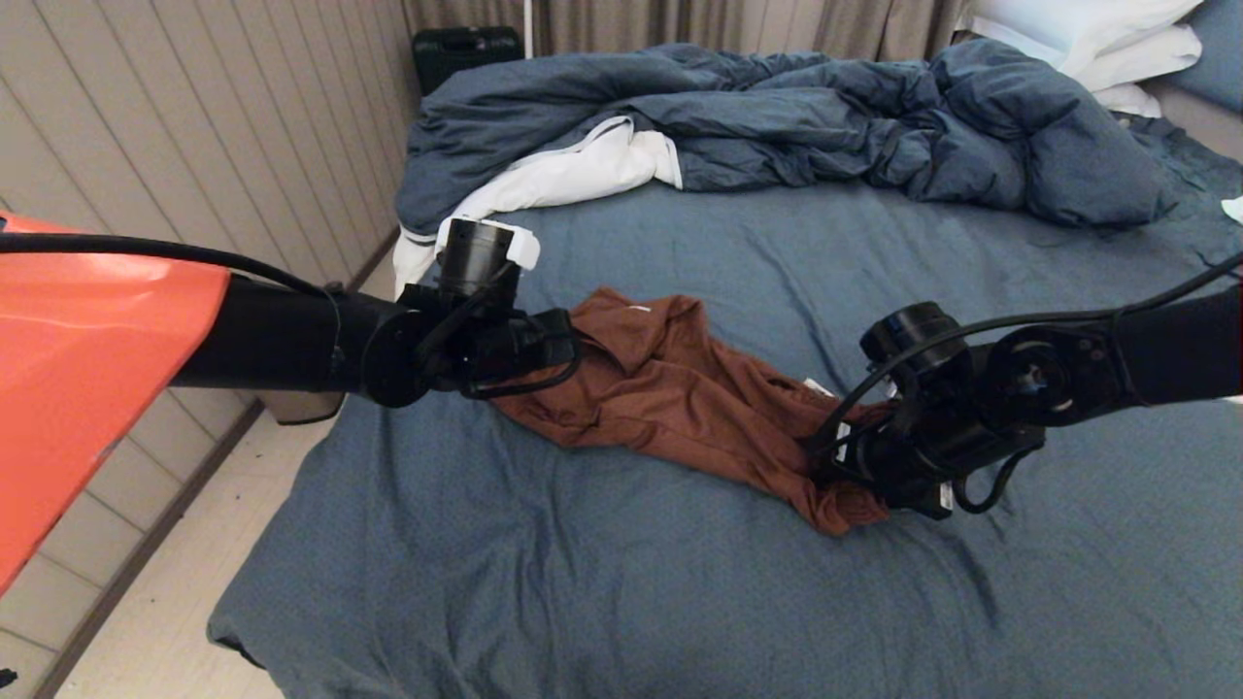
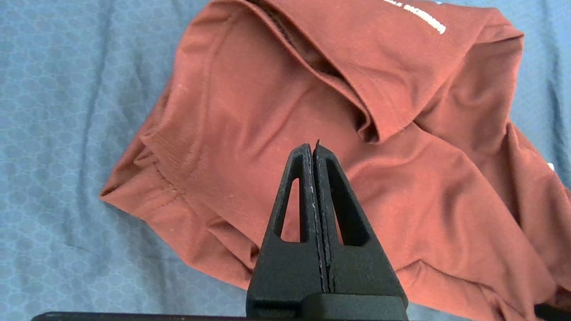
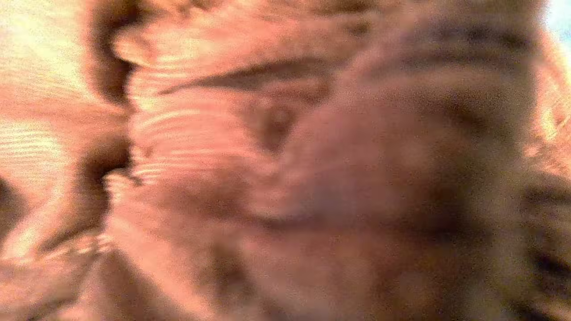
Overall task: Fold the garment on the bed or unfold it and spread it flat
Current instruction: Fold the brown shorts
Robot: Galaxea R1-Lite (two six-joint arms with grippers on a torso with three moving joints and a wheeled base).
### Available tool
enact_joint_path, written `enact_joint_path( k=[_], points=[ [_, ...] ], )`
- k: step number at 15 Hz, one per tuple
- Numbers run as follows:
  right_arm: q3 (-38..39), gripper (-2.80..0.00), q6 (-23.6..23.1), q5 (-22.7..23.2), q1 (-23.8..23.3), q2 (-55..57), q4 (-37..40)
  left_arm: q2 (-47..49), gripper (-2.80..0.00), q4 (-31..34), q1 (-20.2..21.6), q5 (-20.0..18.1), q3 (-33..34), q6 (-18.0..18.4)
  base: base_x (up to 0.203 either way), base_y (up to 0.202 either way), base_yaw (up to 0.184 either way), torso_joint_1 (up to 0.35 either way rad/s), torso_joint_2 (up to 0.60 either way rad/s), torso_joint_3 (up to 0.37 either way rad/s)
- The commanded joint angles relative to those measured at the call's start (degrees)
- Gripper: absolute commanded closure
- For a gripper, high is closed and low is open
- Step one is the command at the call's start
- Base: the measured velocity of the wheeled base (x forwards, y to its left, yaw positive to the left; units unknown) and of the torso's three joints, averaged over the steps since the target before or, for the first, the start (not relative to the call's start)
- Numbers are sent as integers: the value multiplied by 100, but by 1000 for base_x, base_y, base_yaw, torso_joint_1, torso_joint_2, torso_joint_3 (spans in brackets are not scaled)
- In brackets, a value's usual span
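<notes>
The rust-brown garment (image 1: 680,388) lies crumpled in a long bunch across the middle of the bed (image 1: 680,602). My left gripper (image 1: 575,342) hovers at the garment's left end. In the left wrist view it (image 2: 312,147) is shut, its fingers pressed together with nothing between them, above the folded cloth (image 2: 250,111). White small text (image 2: 419,15) shows on a flap. My right gripper (image 1: 835,471) is sunk into the garment's right end, where the cloth is gathered up around it. Brown fabric (image 3: 285,160) fills the whole right wrist view and hides that gripper.
A bunched blue duvet (image 1: 825,116) with white lining (image 1: 573,175) lies across the far side of the bed. White pillows (image 1: 1097,39) sit at the far right. A black case (image 1: 464,49) stands by the wall. The bed's left edge drops to the floor (image 1: 146,621).
</notes>
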Motion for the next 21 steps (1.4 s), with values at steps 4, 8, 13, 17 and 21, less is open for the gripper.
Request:
enact_joint_path(
  k=[4, 8, 13, 17, 21],
  points=[
    [-43, 0, 20, -7, 13, 18, 0, 12, 0, -7, -1, 7, -1, -21, 0, 0, 0, 0, 0, 0],
    [178, 0, -281, -188, -30, -998, 138, 12, 0, -7, -81, 7, 34, -29, 0, 0, 0, 0, 0, 0],
    [804, 0, -1184, -227, -555, -1595, 296, 12, 0, -25, -160, 16, 104, -21, 0, 0, 0, 0, 0, 0],
    [1321, 0, -1608, -232, -1006, -1926, 325, 12, 0, -25, -225, 16, 142, -21, 0, 0, 0, 0, 0, 0],
    [1745, 0, -2059, -184, -1590, -2231, 317, 71, 0, -54, -782, 16, 164, -12, 0, 0, 0, 0, 0, 0]
  ],
)
